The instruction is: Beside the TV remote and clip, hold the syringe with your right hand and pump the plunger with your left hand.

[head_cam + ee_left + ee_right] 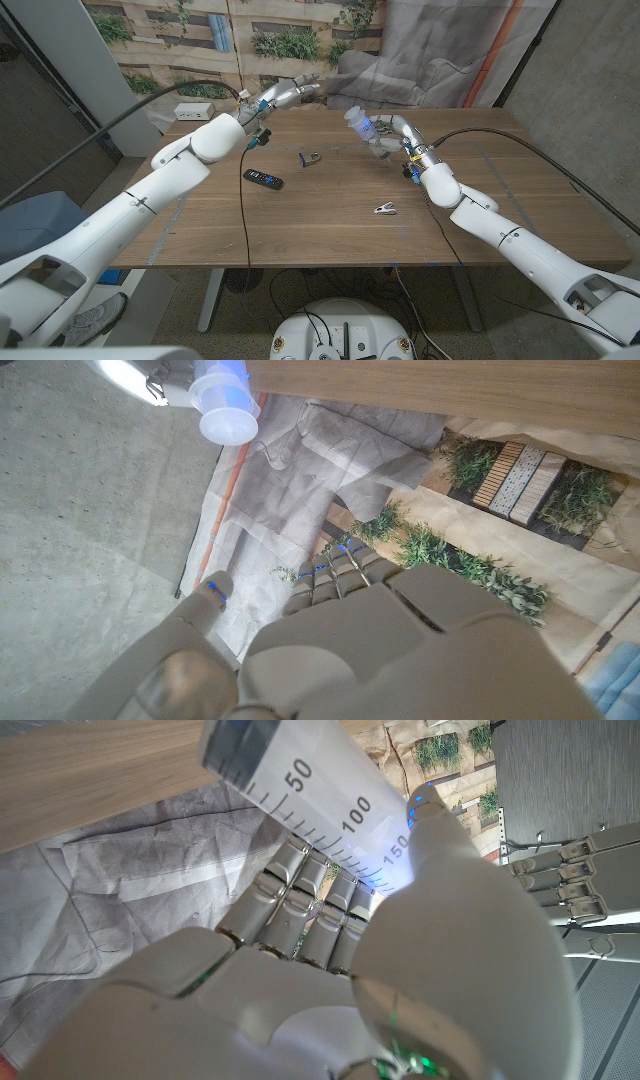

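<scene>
On the brown wooden table (330, 215) lie a black TV remote (263, 179), a small metal clip (385, 209) and a blue padlock (310, 158). The right hand (392, 135) grips the clear plastic syringe (361, 122) just right of centre — marks 50, 100, 150. The left hand (285, 95) hovers near the middle, fingers apart, holding nothing.

The syringe (320, 810) barrel's scale reads 50, 100 and 150.

- On the table (330, 215), the TV remote (263, 179) lies at about 9 o'clock from centre.
- A padlock (310, 158) lies toward 11 o'clock, between the remote and the syringe (362, 124).
- A clip (385, 209) lies at 4 o'clock.
</scene>
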`<state>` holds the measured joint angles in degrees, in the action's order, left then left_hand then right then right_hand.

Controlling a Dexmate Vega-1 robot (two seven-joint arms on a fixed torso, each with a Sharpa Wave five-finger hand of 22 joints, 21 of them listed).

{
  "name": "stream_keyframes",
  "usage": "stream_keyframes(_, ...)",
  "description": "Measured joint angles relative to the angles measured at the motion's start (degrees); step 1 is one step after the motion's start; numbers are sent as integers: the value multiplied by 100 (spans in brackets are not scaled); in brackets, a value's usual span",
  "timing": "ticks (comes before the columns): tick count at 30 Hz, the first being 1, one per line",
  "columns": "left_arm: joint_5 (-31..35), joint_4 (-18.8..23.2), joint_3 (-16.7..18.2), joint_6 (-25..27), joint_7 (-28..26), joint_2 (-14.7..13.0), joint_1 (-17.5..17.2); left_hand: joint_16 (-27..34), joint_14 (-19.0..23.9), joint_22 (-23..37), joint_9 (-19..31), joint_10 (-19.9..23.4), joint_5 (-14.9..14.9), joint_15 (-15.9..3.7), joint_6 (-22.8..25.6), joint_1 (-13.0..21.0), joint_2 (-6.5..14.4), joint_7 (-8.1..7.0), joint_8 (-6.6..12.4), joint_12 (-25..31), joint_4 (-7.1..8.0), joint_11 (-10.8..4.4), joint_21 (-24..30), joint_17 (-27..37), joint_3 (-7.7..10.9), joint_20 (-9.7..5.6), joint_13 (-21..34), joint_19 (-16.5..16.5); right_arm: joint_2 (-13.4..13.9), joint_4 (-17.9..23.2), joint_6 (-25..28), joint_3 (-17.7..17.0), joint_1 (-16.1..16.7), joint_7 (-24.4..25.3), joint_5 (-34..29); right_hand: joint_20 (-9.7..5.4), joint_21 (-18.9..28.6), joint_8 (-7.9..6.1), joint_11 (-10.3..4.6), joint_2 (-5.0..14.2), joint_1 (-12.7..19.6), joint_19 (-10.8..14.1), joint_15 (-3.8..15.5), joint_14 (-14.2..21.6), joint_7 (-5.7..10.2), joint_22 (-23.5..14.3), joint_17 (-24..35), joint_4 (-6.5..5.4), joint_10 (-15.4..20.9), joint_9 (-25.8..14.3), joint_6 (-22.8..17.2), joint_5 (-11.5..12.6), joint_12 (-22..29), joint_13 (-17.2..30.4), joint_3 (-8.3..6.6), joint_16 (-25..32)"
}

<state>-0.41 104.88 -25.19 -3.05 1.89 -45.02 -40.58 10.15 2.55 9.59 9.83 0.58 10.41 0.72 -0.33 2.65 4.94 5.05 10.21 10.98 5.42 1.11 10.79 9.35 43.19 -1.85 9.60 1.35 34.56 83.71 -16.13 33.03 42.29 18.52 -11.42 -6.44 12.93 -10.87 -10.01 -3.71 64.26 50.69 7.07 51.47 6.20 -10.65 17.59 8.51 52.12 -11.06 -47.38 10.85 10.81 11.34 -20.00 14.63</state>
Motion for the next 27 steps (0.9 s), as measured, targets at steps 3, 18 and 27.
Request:
stream_keyframes(3, -110, -12, 75, 52, -162, 22, -101, 0, 0, 0, 0, 0, 0, 0, 24, 0, 0, -24, 0, 0, 0, 0, 8, 0, 0, 0, 0, 0, 24, 24, 64, -1, 2, 0, -46, 0, 0, -39, 20, 0, 0, 0, 0, 0, 0, 0, 0, 0, 20, 1, 0, 0, -1, -1, 0, 0)
stream_keyframes(18, -726, -142, 314, 141, -754, 276, -484, 0, 24, 0, 0, 22, 0, -24, 55, 0, 0, -55, 0, 0, -14, -21, 8, 1, 15, -19, 1, 18, 298, 246, 408, 4, -48, -62, -365, 0, 22, -42, 41, 0, 0, 0, -40, -40, 14, 0, 13, -24, 40, 29, -13, -4, -8, -2, 24, 0)
stream_keyframes(27, -1073, -237, 432, 119, -1067, 418, -681, 0, 32, 0, 0, 32, 0, -33, 54, 0, 0, -54, 0, 0, -14, -31, 8, 1, 15, -19, 1, 18, 493, 374, 643, 72, -152, -240, -604, 0, 22, -42, 41, 0, 0, 0, -40, -40, 14, -1, 42, -23, 40, 25, -12, -5, 1, 0, 23, -1)
